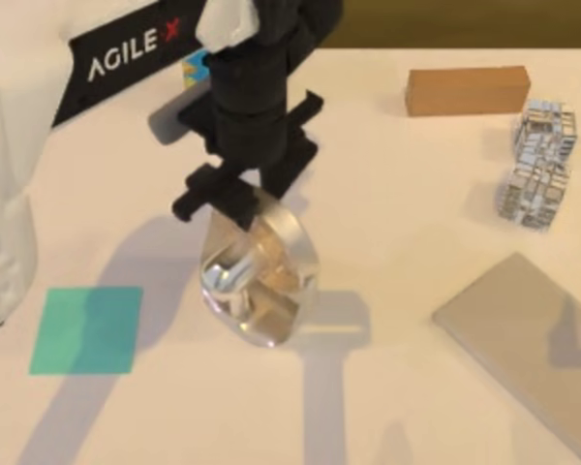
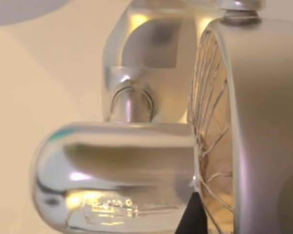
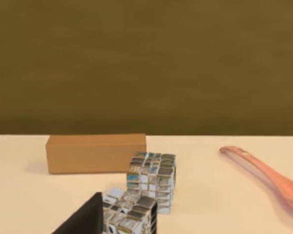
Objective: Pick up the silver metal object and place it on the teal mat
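left gripper [image 1: 234, 208] on shiny ribbed silver metal object [image 1: 257, 281], flat teal mat [image 1: 87, 329]

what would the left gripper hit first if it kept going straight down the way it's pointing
The silver metal object. In the top view the left gripper points down right over its upper end, and the left wrist view is filled with chrome at close range. Whether the jaws already touch it cannot be told.

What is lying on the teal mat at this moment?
Nothing rests on the teal mat; only shadow crosses it. The silver metal object sits apart, to its right, under the left tool. How the tool's tips meet the object is covered by the arm.
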Robot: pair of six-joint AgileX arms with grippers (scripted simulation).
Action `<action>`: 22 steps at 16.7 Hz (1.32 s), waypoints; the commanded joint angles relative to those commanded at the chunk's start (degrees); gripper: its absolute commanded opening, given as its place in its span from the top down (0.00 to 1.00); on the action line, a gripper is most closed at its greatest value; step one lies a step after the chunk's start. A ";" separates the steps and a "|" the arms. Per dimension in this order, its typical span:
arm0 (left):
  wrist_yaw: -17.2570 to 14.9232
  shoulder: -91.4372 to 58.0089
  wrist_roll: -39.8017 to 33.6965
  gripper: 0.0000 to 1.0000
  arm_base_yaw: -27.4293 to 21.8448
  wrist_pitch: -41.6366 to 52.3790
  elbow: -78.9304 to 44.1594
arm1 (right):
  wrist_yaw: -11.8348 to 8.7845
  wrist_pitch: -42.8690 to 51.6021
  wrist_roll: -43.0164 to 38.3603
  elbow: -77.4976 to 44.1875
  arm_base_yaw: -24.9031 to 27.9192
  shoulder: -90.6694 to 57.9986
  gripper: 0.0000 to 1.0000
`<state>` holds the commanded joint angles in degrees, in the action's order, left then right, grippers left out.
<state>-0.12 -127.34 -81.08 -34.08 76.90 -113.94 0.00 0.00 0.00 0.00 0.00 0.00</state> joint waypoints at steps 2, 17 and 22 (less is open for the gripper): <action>0.01 -0.55 -0.23 1.00 0.31 2.87 -3.08 | 0.00 0.00 0.00 0.00 0.00 0.00 0.00; 0.14 0.22 5.91 1.00 1.07 10.87 -11.64 | 0.00 0.00 0.00 0.00 0.00 0.00 0.00; 0.58 5.35 26.68 1.00 3.22 9.05 -7.58 | 0.00 0.00 0.00 0.00 0.00 0.00 0.00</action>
<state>0.46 -121.99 -54.40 -30.86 85.95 -121.52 0.00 0.00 0.00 0.00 0.00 0.00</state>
